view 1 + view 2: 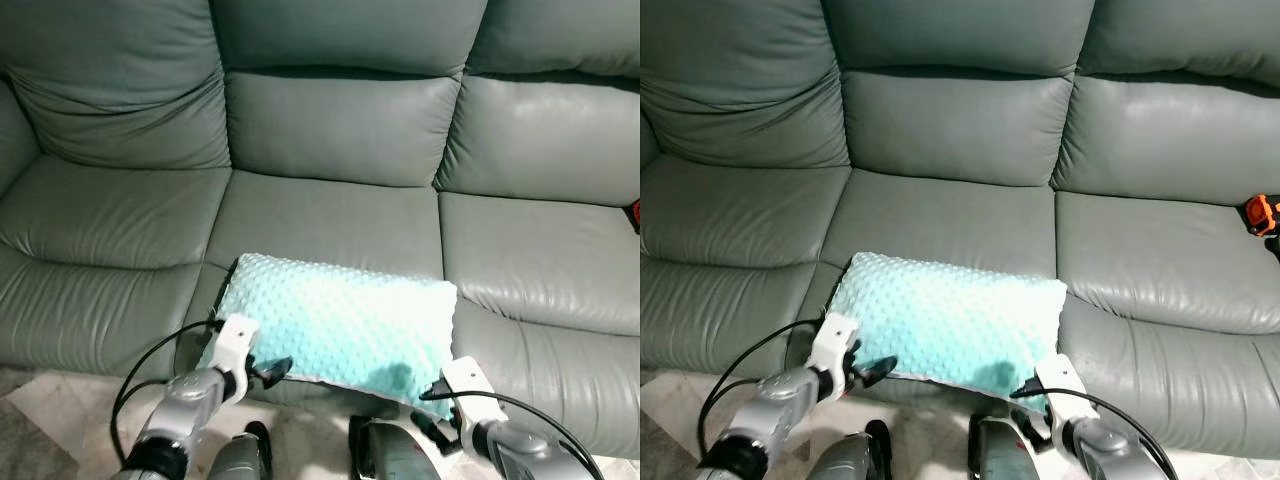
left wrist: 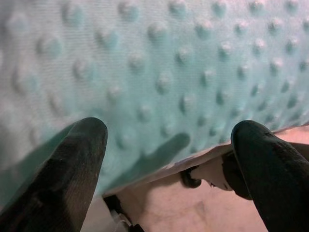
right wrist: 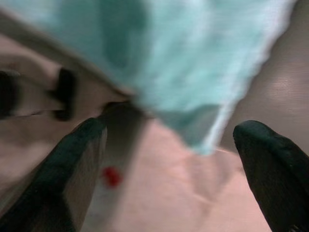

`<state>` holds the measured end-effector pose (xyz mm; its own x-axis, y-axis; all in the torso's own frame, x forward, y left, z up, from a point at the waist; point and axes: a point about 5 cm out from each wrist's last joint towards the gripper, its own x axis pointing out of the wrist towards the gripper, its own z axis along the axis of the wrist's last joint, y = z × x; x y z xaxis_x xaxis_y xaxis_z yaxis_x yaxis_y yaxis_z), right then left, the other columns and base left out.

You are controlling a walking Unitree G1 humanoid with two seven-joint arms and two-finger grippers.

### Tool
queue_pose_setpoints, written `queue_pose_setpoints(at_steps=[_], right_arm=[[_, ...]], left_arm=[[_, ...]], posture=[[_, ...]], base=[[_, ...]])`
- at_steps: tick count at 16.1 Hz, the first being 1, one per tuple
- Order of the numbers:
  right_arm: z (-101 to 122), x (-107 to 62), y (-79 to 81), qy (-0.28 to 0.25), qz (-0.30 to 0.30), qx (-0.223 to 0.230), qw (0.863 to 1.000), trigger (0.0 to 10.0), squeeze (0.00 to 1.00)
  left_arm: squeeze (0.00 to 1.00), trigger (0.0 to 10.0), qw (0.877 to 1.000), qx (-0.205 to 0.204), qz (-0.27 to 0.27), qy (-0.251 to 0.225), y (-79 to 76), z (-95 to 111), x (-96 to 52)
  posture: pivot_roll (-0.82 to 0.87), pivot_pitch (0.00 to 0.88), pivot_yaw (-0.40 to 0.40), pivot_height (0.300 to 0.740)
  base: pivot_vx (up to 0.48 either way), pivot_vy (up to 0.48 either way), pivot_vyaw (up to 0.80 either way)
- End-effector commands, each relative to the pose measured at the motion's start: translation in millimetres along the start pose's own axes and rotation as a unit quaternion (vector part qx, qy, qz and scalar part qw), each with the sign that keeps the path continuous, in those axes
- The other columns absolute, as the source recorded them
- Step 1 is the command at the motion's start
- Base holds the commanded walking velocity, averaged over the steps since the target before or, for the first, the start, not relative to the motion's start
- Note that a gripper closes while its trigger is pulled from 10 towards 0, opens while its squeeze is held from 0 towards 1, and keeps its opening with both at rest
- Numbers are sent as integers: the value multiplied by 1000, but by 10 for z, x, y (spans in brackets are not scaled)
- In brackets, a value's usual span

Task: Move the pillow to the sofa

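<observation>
Left gripper (image 2: 164, 159) stands spread wide just off the near left edge of the pillow (image 1: 340, 325), its fingers (image 2: 72, 169) gripping nothing. Right gripper (image 3: 169, 159) is likewise wide apart below the pillow's near right corner, that view blurred. On the sofa (image 1: 330, 130), the mint dotted pillow lies on the middle seat's front part, its near edge overhanging the seat front. Broad bare seat lies beyond and to both sides. An orange object (image 1: 1262, 213), cut off, sits on the right seat.
</observation>
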<state>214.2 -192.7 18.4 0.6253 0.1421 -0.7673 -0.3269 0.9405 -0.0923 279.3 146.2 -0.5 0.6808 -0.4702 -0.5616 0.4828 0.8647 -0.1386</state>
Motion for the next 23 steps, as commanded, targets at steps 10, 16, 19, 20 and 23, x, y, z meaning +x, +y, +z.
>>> queue_pose_setpoints(at_steps=[10,16,19,20,23], right_arm=[[-130,377,-134,23,-22,-37,999,10000,361],[95,523,-219,-27,-57,-25,998,10000,0],[204,576,-182,-48,-54,-20,997,10000,0],[247,587,-162,-59,-49,-17,997,10000,0],[346,614,-106,-86,-36,-15,996,10000,0]], left_arm=[[0,10000,997,29,18,69,-42,-207,66],[0,10000,996,40,55,57,21,-87,108],[0,10000,995,44,73,48,53,-39,116],[0,10000,995,45,81,47,65,-32,115],[0,10000,993,48,102,41,109,-5,108]], posture=[[-92,318,34,740],[-80,331,34,740],[-79,332,34,740],[-78,333,34,740],[-78,333,32,740]], base=[[0,0,0],[0,0,0],[0,0,0],[0,0,0],[0,0,0]])
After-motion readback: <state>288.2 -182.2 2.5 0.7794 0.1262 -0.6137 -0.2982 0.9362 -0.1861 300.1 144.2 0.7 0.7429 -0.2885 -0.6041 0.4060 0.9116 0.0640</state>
